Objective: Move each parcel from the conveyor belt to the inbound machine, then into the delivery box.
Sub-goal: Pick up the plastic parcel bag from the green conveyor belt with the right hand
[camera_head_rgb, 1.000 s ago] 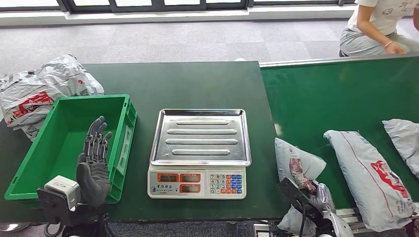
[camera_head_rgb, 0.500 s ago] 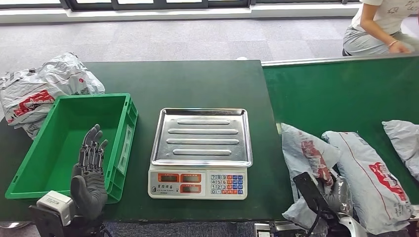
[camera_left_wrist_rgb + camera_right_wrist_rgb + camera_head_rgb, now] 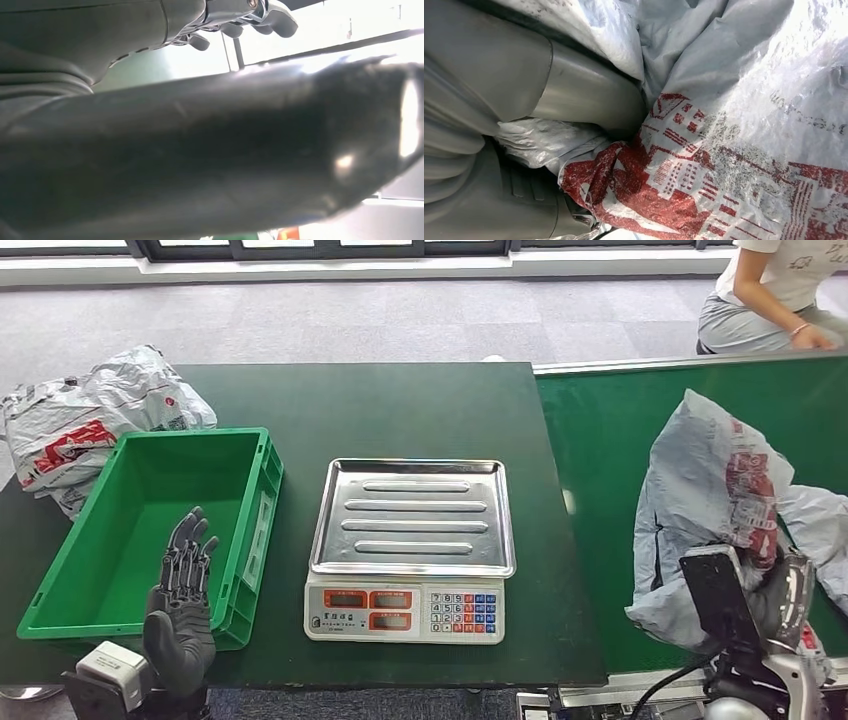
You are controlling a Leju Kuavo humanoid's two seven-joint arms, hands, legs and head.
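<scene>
My right hand grips a grey parcel with red print and holds it raised above the green conveyor belt. In the right wrist view the crumpled parcel fills the picture against my thumb. Another grey parcel lies on the belt behind it. The scale with its steel tray stands mid-table. My left hand is open, fingers straight, at the near edge of the green box. The left wrist view is dark and blurred.
A pile of grey parcels lies on the dark green table beyond the box's far left corner. A person crouches past the belt's far right end.
My right hand has lifted the parcel off the belt and carried it up and to the right. My left hand has drawn back slightly toward me. The camera shifted a little.
</scene>
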